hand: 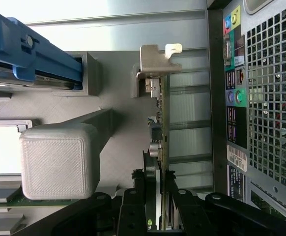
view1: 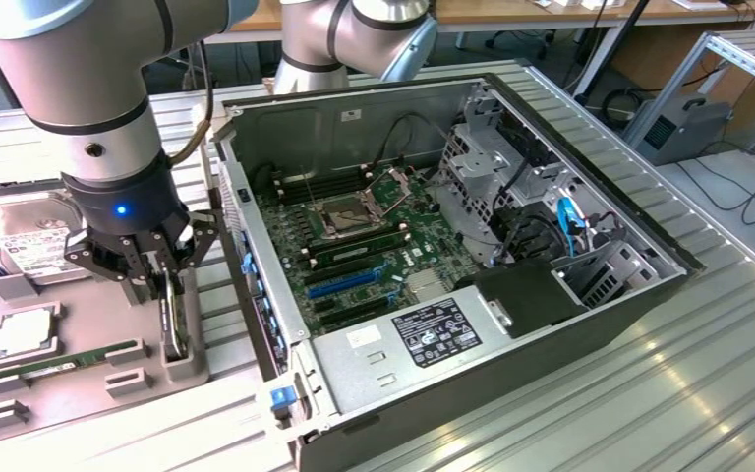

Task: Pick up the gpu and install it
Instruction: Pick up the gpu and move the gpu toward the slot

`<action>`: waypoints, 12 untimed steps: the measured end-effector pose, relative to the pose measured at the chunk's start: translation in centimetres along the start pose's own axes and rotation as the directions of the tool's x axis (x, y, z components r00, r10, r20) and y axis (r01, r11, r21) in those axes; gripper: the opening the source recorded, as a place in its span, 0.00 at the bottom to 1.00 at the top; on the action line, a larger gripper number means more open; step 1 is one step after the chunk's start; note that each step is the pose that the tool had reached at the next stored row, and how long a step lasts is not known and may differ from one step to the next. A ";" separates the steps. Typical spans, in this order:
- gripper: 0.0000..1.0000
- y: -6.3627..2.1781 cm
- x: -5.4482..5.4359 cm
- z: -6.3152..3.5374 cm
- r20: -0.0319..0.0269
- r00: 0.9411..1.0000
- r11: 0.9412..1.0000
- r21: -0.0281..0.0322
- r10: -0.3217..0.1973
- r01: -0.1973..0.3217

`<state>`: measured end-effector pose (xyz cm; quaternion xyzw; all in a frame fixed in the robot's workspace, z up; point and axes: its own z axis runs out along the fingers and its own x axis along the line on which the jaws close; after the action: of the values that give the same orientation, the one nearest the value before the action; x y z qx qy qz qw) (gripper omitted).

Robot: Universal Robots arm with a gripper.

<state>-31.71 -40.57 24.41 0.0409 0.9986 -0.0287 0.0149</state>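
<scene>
At the lower left of the exterior view, the gripper point(view1: 168, 287) is clenched on the upper edge of the gpu point(view1: 173, 324), which stands on edge, seemingly seated in the grey holder point(view1: 89, 388) on the worktop point(view1: 692, 393), just beside the open computer case point(view1: 613, 324).

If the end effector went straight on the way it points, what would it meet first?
The gpu, standing on edge in the grey tray right beneath the end effector; it seems already at the card's top edge.
</scene>
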 end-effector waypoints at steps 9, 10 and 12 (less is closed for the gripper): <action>0.27 0.00 0.0 -0.04 0.000 1.000 1.000 0.000 0.000 0.000; 0.27 0.00 0.0 -0.06 0.000 1.000 1.000 0.000 0.000 0.000; 0.27 -0.01 0.0 -0.10 0.000 1.000 1.000 0.000 0.000 0.000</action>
<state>-31.71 -40.57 24.51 0.0409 0.9986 -0.0288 0.0148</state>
